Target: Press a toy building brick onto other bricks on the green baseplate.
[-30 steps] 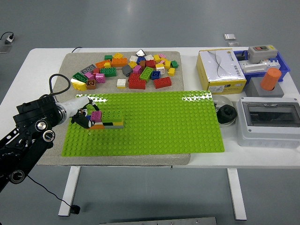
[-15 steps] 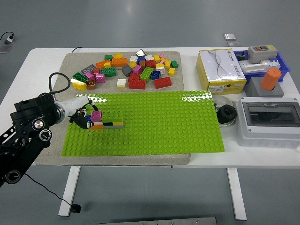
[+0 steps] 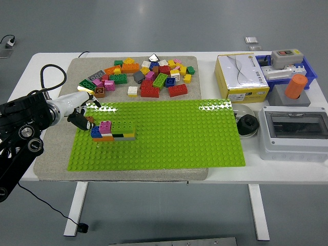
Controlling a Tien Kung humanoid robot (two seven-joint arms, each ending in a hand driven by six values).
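A green baseplate [image 3: 169, 136] lies on a grey mat. Near its left end stands a small stack of bricks [image 3: 114, 130]: a pink brick [image 3: 105, 127] and a green brick on top, with blue, orange, black and yellow bricks below. My left hand [image 3: 81, 116] hangs just left of the stack, apart from it, fingers relaxed and holding nothing. A pile of loose bricks [image 3: 143, 78] lies on the mat behind the baseplate. My right arm is out of view.
A yellow-and-white box [image 3: 241, 77], a blue tray with parts [image 3: 287, 66], an orange cylinder [image 3: 295, 86], a grey case [image 3: 292, 133] and a black round part [image 3: 248, 124] stand to the right of the baseplate.
My left hand has drawn back to the left and up, off the stack. The blue brick at the stack's left end, hidden before by the fingers, now shows.
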